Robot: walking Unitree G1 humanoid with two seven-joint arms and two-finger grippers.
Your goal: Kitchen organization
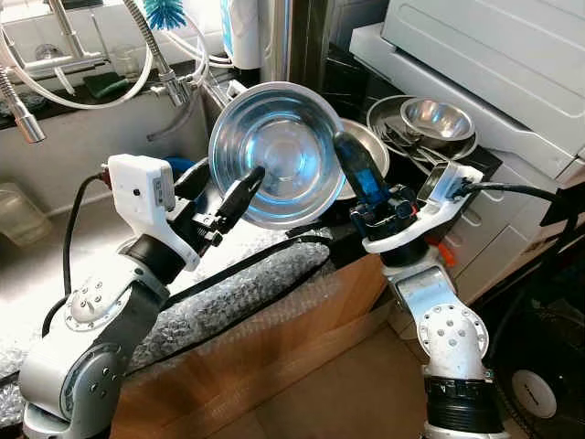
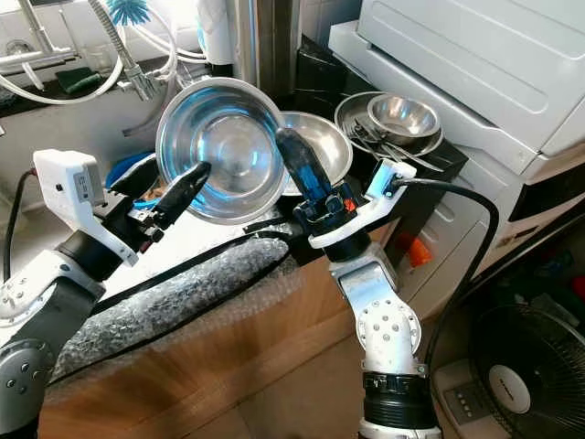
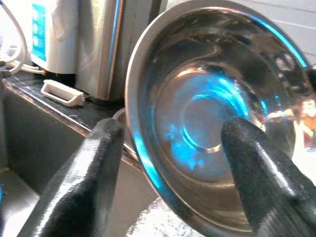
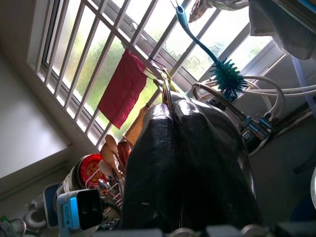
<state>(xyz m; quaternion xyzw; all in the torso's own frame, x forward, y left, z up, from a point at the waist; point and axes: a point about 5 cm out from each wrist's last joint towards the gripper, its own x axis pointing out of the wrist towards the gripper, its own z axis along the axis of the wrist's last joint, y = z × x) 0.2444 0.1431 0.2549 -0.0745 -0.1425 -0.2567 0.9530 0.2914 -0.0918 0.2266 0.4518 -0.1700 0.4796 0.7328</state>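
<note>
A shiny steel bowl point(image 1: 274, 151) is held up on edge above the counter, its inside facing me. My right gripper point(image 1: 343, 146) is shut on the bowl's right rim; in the right wrist view its fingers point(image 4: 163, 148) press together on the thin rim. My left gripper point(image 1: 224, 183) is open and straddles the bowl's lower left rim. One finger point(image 3: 256, 173) lies over the inside of the bowl point(image 3: 212, 113), the other finger point(image 3: 84, 182) is outside it, with a wide gap between them.
A second steel bowl point(image 1: 370, 151) sits right behind the held one. More bowls and utensils point(image 1: 437, 119) are stacked at the right beside a white appliance point(image 1: 494, 55). Sink hoses point(image 1: 151, 46) hang at the back left. Bubble wrap point(image 1: 247, 283) covers the counter edge. A fan point(image 2: 512, 384) stands on the floor.
</note>
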